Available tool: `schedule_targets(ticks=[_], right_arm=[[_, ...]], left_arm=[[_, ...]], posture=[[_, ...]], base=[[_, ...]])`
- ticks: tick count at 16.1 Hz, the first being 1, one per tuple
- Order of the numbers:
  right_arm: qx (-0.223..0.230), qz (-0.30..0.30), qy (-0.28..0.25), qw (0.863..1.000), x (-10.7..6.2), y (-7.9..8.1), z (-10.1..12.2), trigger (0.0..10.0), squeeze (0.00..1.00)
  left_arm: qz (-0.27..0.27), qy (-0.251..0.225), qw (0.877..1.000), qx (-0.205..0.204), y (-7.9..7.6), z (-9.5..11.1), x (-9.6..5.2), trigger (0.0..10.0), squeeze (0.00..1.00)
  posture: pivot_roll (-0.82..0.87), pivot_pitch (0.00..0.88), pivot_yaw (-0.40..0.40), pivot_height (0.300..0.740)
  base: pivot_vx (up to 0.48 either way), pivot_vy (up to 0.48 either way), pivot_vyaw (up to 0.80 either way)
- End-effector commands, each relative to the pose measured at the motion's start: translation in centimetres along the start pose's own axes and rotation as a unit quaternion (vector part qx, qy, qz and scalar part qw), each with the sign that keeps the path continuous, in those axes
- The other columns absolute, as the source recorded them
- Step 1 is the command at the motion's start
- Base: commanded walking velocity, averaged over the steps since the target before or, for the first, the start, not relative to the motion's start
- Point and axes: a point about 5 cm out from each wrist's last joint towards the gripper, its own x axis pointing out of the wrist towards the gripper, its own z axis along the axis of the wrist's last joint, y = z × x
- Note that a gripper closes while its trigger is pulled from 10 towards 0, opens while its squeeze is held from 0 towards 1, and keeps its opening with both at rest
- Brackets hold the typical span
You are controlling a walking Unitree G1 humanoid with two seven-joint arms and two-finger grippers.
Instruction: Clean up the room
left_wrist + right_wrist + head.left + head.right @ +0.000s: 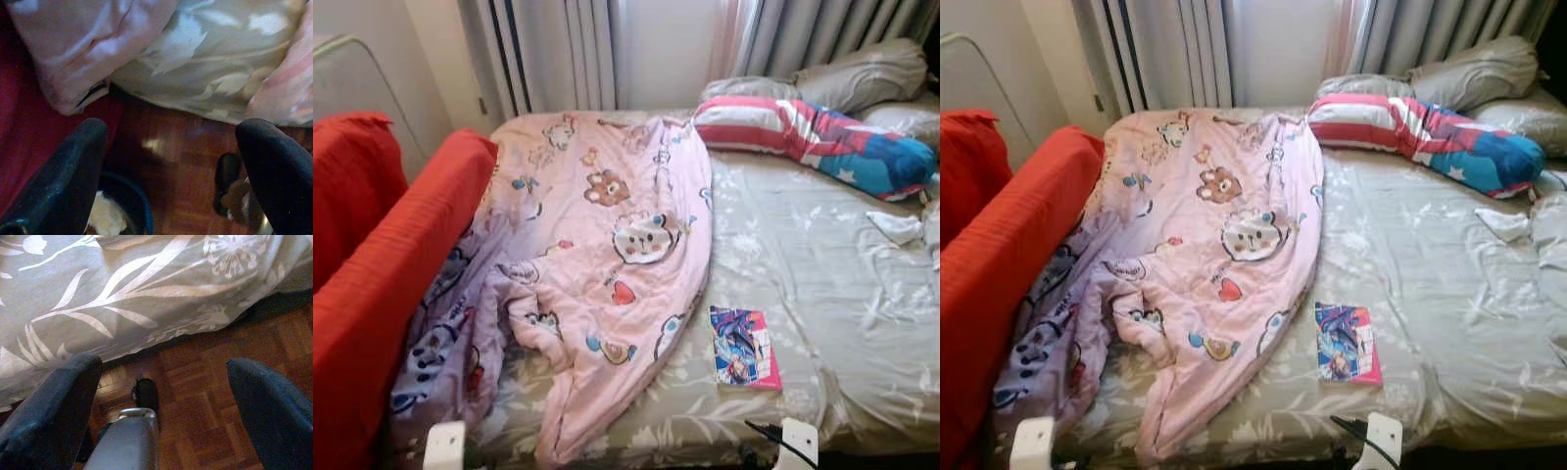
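Pink cartoon quilt [607, 255] spills over the bed's [822, 294] near edge.
Beside it lies a book [744, 348]; left hand [171, 161] and right hand [164, 396] hang released above the floor [205, 396].

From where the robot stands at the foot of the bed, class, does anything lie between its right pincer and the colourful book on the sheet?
Nothing visible does. The right pincer hangs open, low over the wooden floor by the bed's edge. The book lies alone on the bare grey sheet, apart from the pink quilt beside it.
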Motion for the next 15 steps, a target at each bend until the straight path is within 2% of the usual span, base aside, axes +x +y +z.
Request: schedule_targets(ticks=[1,2,3,4,5,6,7,10,11,12,13,15], right_arm=[[-0.021,0.006,-0.006,1.0,0.0,0.1,0.2,10.0,0.0],[-0.089,0.042,-0.007,0.995,0.0,0.7,0.3,10.0,0.0],[-0.102,0.05,-0.005,0.993,0.0,0.8,0.3,10.0,0.0],[-0.124,0.061,0.001,0.99,-0.1,0.7,-0.1,10.0,0.0],[-0.11,0.05,0.001,0.993,-0.2,0.2,-0.5,10.0,0.0],[-0.103,0.046,0.0,0.994,-0.2,-0.1,-0.6,10.0,0.0],[-0.11,0.048,0.004,0.993,-0.4,-0.5,-1.0,10.0,0.0],[-0.119,0.054,0.01,0.991,-0.6,-0.7,-1.8,10.0,0.0],[-0.065,0.023,0.01,0.998,-0.8,-1.7,-2.2,10.0,0.0],[-0.032,0.001,0.011,0.999,-0.9,-2.2,-2.4,10.0,0.0],[-0.024,-0.004,0.015,1.0,-1.0,-2.3,-2.8,10.0,0.0],[-0.043,-0.006,0.033,0.999,-1.2,-2.4,-3.6,10.0,0.0]], left_arm=[[-0.004,0.015,1.0,0.012,-0.4,-0.7,-0.1,10.0,0.0],[-0.009,0.015,1.0,0.02,-0.8,-0.6,0.0,10.0,0.0],[-0.016,0.016,0.999,0.033,-1.0,-0.5,0.0,10.0,0.0],[-0.04,0.021,0.996,0.073,-1.6,-0.8,0.0,10.0,0.0],[-0.056,0.027,0.994,0.09,-1.7,-1.2,-0.2,10.0,0.0],[-0.059,0.029,0.994,0.09,-1.7,-1.4,-0.2,10.0,0.0],[-0.056,0.036,0.995,0.068,-1.6,-2.0,-0.4,10.0,0.0],[-0.048,0.035,0.997,0.047,-1.2,-2.5,-0.6,10.0,0.0],[-0.044,0.028,0.998,0.036,-1.0,-2.5,-0.7,10.0,0.0],[-0.04,0.025,0.999,0.027,-0.8,-2.6,-0.7,10.0,0.0],[-0.031,0.027,0.999,0.018,-0.5,-2.9,-0.8,10.0,0.0],[-0.024,0.038,0.999,0.01,-0.3,-3.4,-1.0,10.0,0.0]], posture=[[0.15,0.0,0.0,0.74],[0.14,0.0,-0.011,0.74],[0.14,0.0,-0.015,0.74],[0.13,0.0,-0.023,0.74],[0.12,0.0,-0.019,0.74],[0.11,0.0,-0.017,0.74],[0.1,0.0,-0.001,0.74],[0.11,0.0,-0.004,0.74],[0.12,0.0,-0.006,0.74],[0.12,0.0,-0.004,0.74],[0.13,0.0,-0.001,0.74],[0.14,0.0,-0.01,0.74]], base=[[0.0,0.0,0.0],[0.0,0.0,0.0],[0.0,0.0,0.0],[0.0,0.0,0.0],[0.0,0.0,0.0],[0.0,0.0,0.0],[0.0,0.0,0.0],[0.0,0.0,0.0],[0.0,0.0,0.0],[0.0,0.0,0.0],[0.0,0.0,0.0],[0.0,0.0,0.0]])
